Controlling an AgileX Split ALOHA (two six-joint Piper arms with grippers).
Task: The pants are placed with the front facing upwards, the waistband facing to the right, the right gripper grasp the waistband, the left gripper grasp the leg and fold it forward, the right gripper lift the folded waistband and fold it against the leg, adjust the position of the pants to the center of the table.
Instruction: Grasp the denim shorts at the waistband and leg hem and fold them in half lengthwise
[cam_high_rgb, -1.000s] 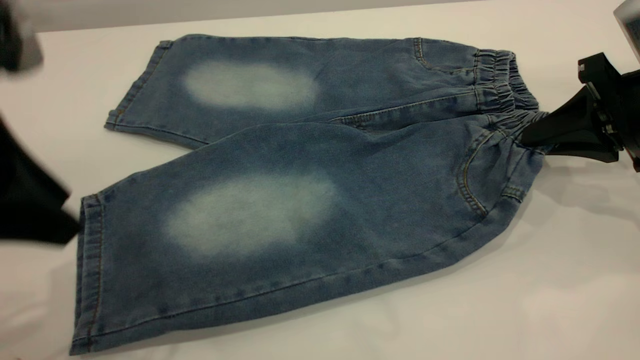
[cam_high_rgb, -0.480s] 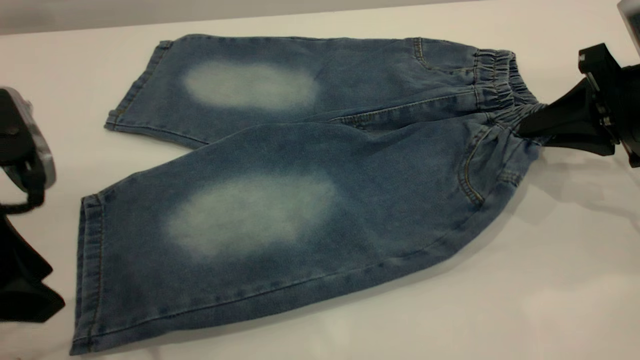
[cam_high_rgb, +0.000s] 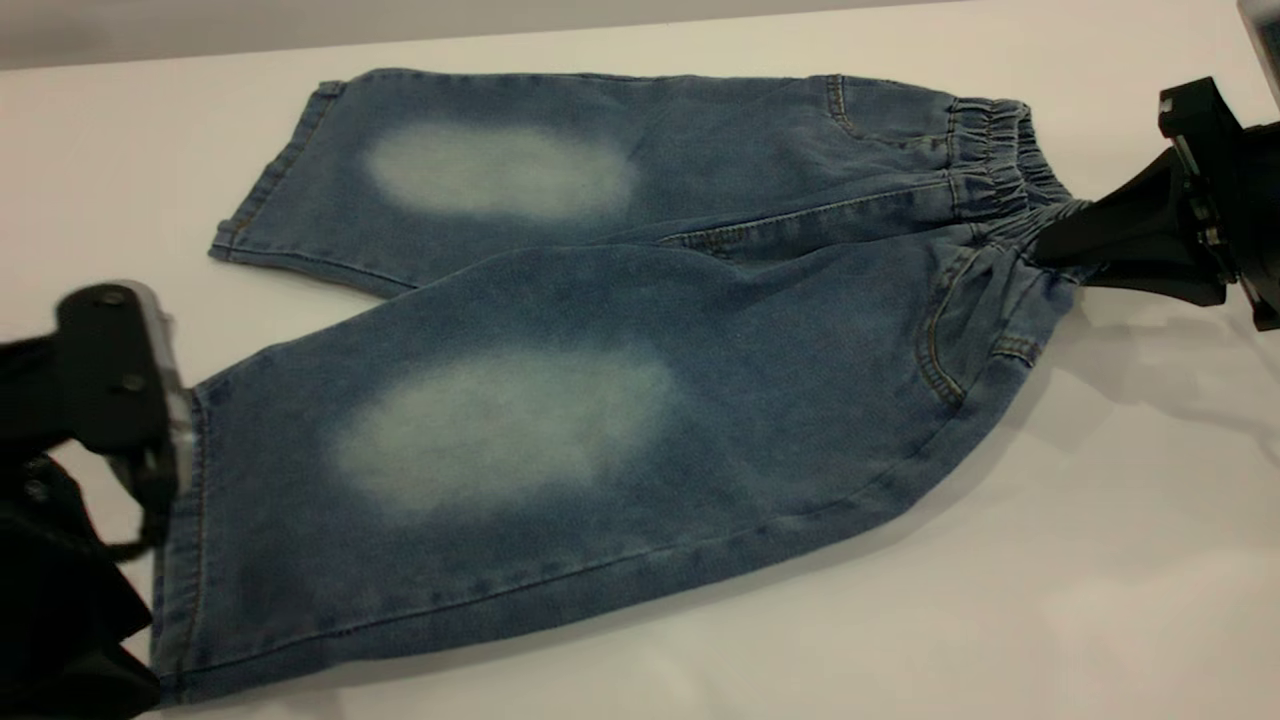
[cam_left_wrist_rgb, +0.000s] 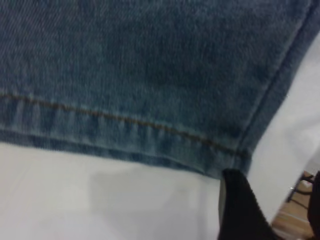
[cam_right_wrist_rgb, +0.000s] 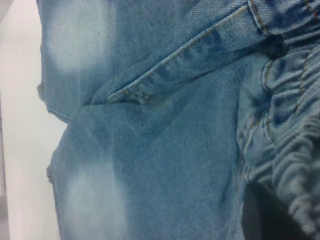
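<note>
A: Where do the short, wide-legged blue denim pants (cam_high_rgb: 600, 360) lie?

B: Spread front up on the large plain white tabletop (cam_high_rgb: 1000, 600), with the legs toward the exterior view's left and the gathered, ruched darker denim waistband (cam_high_rgb: 1000, 180) toward its right. Each leg carries a pale faded oval. The near leg overlaps the far one along the middle seam.

A: And the right hand?

B: The black angular two-fingered right hand (cam_high_rgb: 1050, 255) sits at the right end of the pants, its tapered fingers clamped on the waistband near the middle, where the fabric is bunched into folds. In the right wrist view the ruched band (cam_right_wrist_rgb: 295, 185) crowds up against a dark finger.

A: The left hand?

B: The black left hand (cam_high_rgb: 110, 400) is at the exterior view's left edge, just at the hem of the near leg. Whether its fingers are apart or together, I cannot tell. The left wrist view shows the stitched hem (cam_left_wrist_rgb: 125, 135) of that leg flat on the tabletop (cam_left_wrist_rgb: 100, 200), with one black fingertip (cam_left_wrist_rgb: 240, 205) just beside the hem's corner.
</note>
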